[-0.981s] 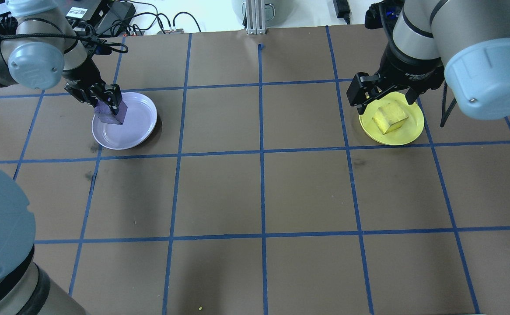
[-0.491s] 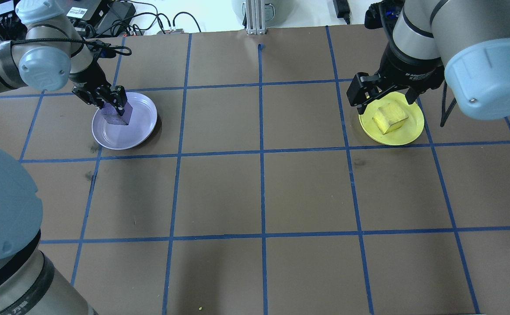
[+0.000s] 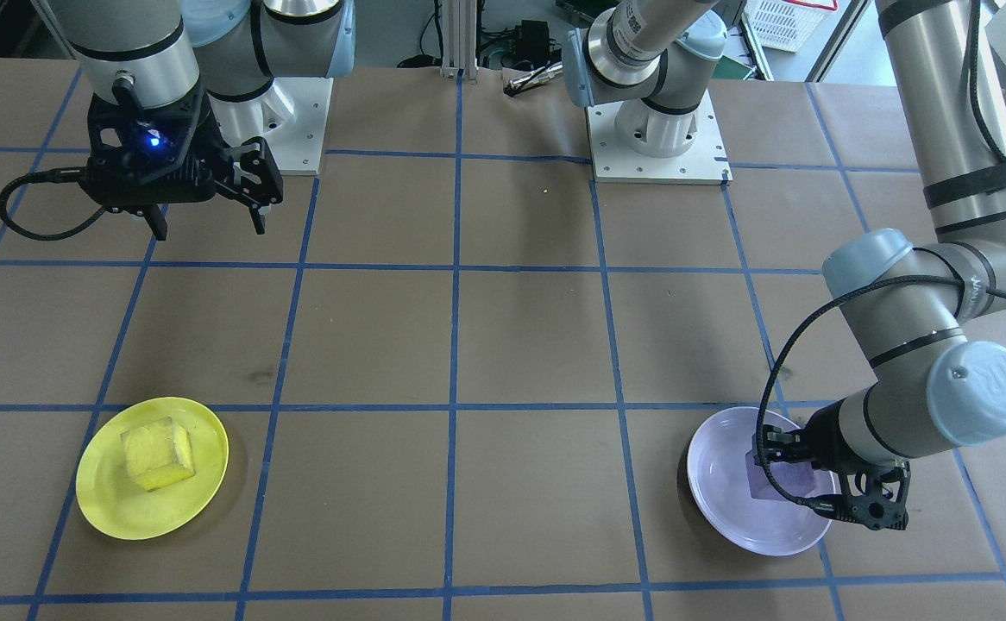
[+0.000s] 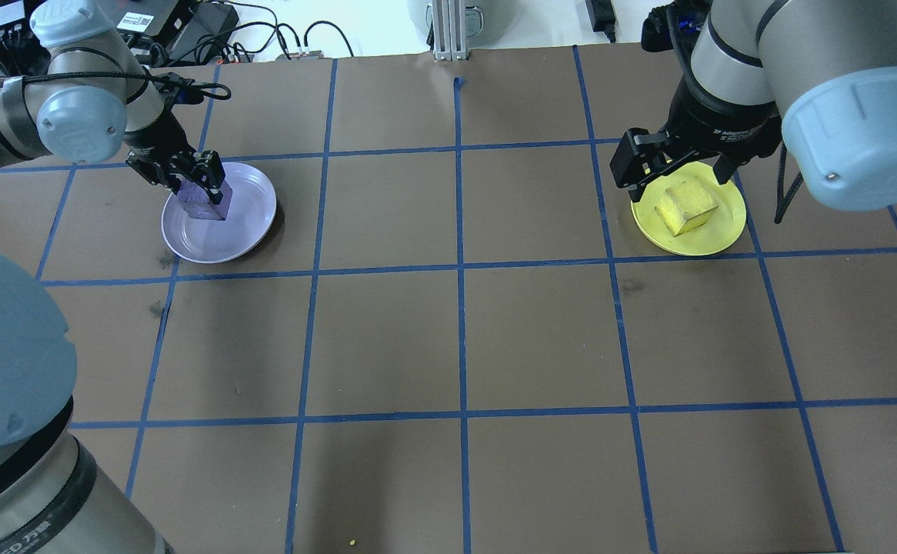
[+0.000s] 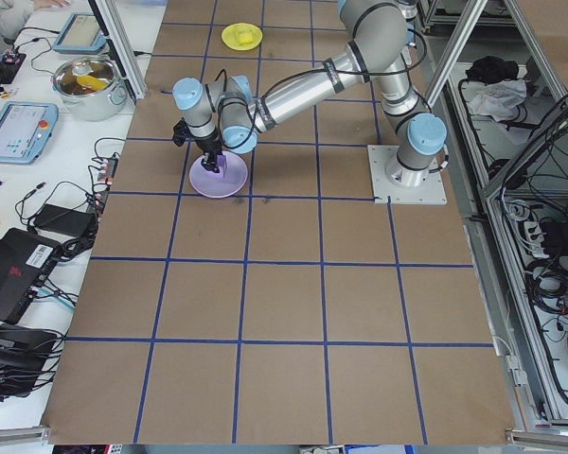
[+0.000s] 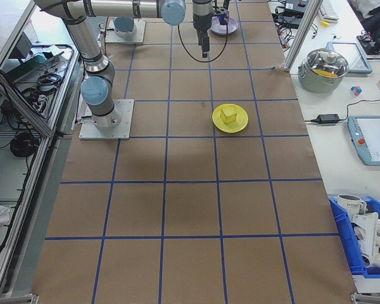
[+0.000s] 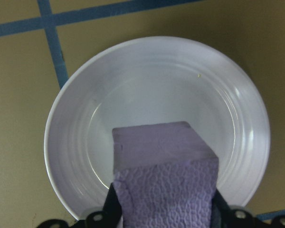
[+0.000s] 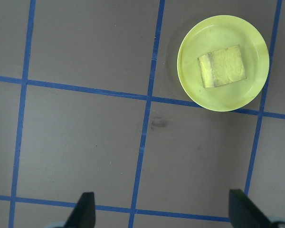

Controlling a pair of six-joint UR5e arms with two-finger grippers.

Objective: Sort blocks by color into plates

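Gripping the purple block over the lavender plate, my left gripper hid the block's lower half and whether it touched the plate. I counted two blocks and two plates. The yellow block lay in the yellow plate at far right. My right gripper hung above the table with fingers spread wide, holding nothing.

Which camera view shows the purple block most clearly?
The left wrist-mounted view: the purple block is large in the lower middle of the frame, its rough texture visible, held over the lavender plate by the left hand. The overhead and front-facing views show it small and partly hidden by the hand; the side views show almost nothing.
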